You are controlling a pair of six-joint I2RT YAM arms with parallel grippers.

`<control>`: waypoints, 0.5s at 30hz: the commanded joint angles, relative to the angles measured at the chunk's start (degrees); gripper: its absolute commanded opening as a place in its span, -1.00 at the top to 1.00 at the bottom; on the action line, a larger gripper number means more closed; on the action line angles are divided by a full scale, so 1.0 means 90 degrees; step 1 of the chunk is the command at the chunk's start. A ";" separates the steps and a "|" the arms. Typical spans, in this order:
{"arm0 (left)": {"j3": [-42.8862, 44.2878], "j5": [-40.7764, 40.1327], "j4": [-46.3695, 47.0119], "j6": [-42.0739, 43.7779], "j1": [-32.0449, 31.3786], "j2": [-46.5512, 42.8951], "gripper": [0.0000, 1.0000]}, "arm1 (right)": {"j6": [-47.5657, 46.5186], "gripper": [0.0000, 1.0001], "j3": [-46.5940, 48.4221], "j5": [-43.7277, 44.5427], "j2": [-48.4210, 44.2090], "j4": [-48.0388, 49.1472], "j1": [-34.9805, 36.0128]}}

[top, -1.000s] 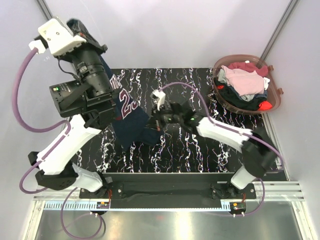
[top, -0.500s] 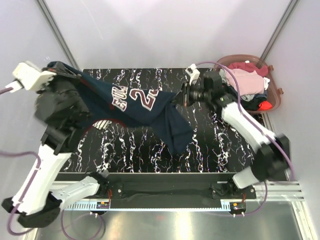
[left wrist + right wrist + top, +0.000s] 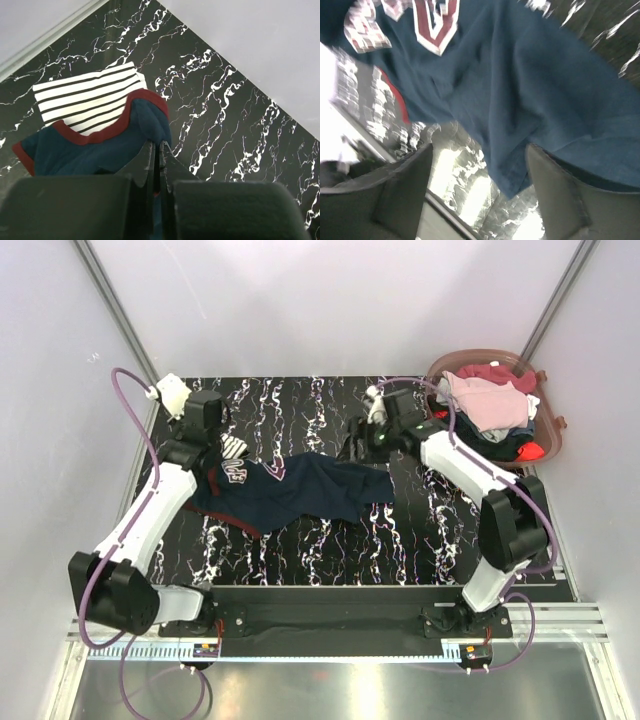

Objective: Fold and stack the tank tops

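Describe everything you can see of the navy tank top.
The navy tank top is soft cloth with dark red trim and red-and-white lettering. It lies rumpled, stretched left to right across the black marbled table, not yet folded. The left tool is pinched shut on its trimmed end, beside the striped tank top. The right tool stands open at its other end.

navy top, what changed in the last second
The navy top, held up and stretched in the air before, now lies spread on the table. The right gripper opened and let its end go. The left gripper came down with the other end and stays shut on it, beside the striped top. The basket of clothes did not move.
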 commanded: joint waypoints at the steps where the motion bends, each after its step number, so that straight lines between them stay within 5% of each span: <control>1: 0.0306 0.0133 0.0297 -0.0356 0.0188 0.0105 1.00 | -0.0580 -0.72 -0.0352 0.1223 -0.0224 -0.0591 0.0671; 4: 0.0404 0.0201 0.0150 -0.0415 0.0422 0.0213 1.00 | -0.0405 -0.97 -0.0810 0.1703 -0.0253 -0.0689 0.0877; 15: 0.0209 -0.0238 0.0072 -0.0649 0.0598 -0.0294 1.00 | -0.0258 -0.95 -0.2386 0.1120 -0.0674 0.0521 0.1053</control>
